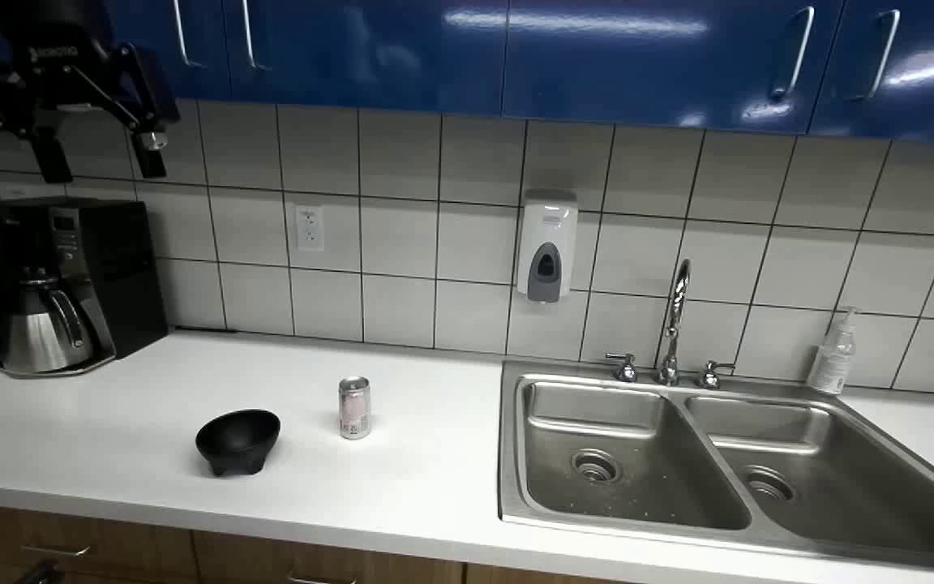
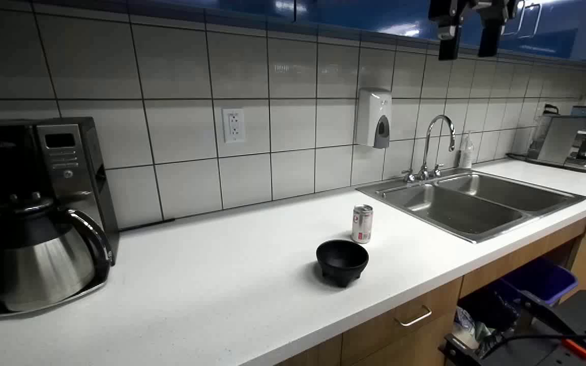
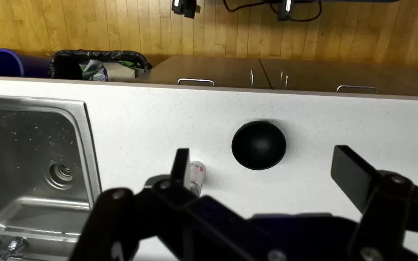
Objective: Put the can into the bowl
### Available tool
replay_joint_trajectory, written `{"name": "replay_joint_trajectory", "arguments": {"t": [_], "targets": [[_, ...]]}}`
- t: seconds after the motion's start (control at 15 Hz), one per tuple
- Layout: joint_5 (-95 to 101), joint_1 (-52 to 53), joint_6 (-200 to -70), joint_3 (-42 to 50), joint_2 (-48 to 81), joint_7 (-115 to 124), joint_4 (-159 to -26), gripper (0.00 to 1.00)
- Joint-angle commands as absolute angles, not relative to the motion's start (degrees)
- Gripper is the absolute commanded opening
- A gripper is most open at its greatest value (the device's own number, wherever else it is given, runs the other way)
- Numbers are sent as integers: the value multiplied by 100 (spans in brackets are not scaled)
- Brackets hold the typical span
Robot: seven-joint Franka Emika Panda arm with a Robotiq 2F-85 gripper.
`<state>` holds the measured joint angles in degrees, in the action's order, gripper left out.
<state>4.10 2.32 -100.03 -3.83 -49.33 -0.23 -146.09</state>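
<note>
Gripper, jaws spread, spans the wrist view's bottom, probably held high to clear the can and bowl mid-frame.

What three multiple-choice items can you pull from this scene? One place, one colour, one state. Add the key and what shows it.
1. Where is the can?
A) In a sink basin
B) On the counter, apart from the bowl
C) In the bowl

2. What colour is the bowl?
A) White
B) Blue
C) Black

3. What state is the gripper in?
A) Open
B) Shut, holding nothing
C) Shut on the can

Key:
1: B, since the wrist view shows white counter between can and bowl.
2: C, since it looks black in all three views.
3: A, since its fingers stand wide apart in both exterior views.
</note>
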Motion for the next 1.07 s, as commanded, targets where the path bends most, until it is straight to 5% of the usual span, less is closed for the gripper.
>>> {"name": "replay_joint_trajectory", "arguments": {"t": [0.0,0.53,1.0], "targets": [[426,261,-9990,-363,-4919,-5,-14594,100],[491,270,-10171,-443,-4775,19,-14796,100],[1014,112,-11564,-238,-3493,-145,-15293,100]]}}
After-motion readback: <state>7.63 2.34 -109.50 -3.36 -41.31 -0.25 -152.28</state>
